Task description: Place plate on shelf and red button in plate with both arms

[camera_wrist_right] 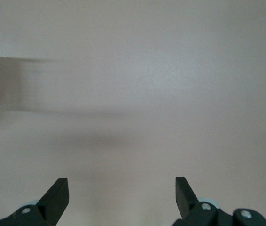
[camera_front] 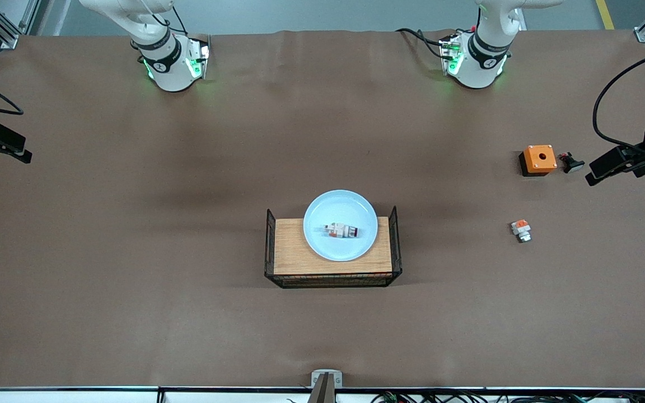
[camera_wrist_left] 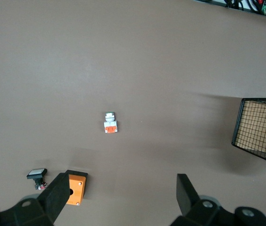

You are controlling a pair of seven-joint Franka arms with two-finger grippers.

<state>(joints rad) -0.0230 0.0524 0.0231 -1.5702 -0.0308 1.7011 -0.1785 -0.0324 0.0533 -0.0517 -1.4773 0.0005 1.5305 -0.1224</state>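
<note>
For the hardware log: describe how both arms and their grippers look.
Both arms are white with black joint bands, green lights glowing at their bases and black cables there: left arm, right arm. The left gripper and the right gripper have black, wedge-shaped fingers.

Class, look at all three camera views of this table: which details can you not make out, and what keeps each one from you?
1. Front view: both grippers lie partly outside the frame, cut off by its side edges.
2. Front view: the red button on the plate is too small to show its cap clearly.
3. Left wrist view: the wire rack is cut by the edge, so the plate is unseen.
4. Right wrist view: only the rack's corner shows.
</note>
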